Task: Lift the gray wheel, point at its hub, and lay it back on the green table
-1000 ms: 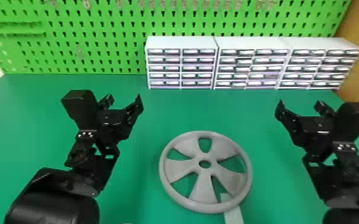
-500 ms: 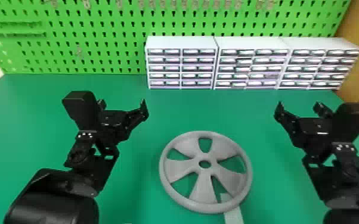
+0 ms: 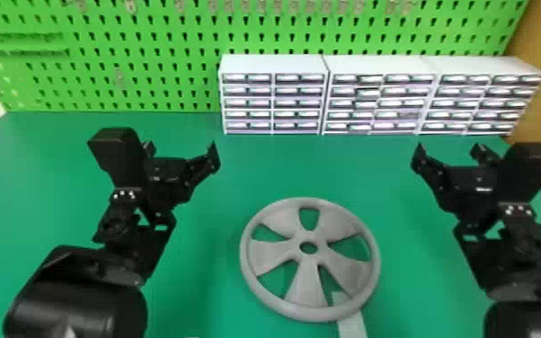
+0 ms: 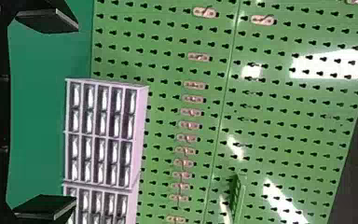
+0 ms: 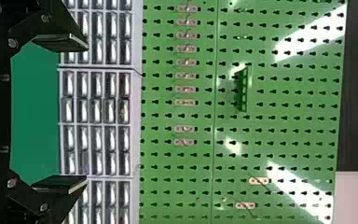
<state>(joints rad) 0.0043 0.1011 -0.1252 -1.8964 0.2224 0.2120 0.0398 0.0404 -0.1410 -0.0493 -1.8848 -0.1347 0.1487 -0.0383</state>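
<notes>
The gray wheel (image 3: 278, 256) lies flat on the green table (image 3: 211, 278), spokes and hub hole facing up, between the two arms. My left gripper (image 3: 182, 150) is held left of and beyond the wheel, apart from it. On the other side, my right gripper (image 3: 447, 153) stands to the right of and beyond the wheel, also not touching it. In the left wrist view the left gripper (image 4: 60, 114) has its two fingers wide apart with nothing between them. The right wrist view shows the right gripper (image 5: 74, 114) likewise open and holding nothing.
Three white drawer cabinets (image 3: 274, 63) stand along the table's back edge, before a green pegboard (image 3: 148, 85). A light gray strip (image 3: 352, 321) reaches from under the wheel's near rim toward the front edge. A wooden panel (image 3: 539, 40) rises at the back right.
Compared with a second ago, my left gripper has opened wider and risen slightly. The wheel looks unmoved and the right arm has risen slightly.
</notes>
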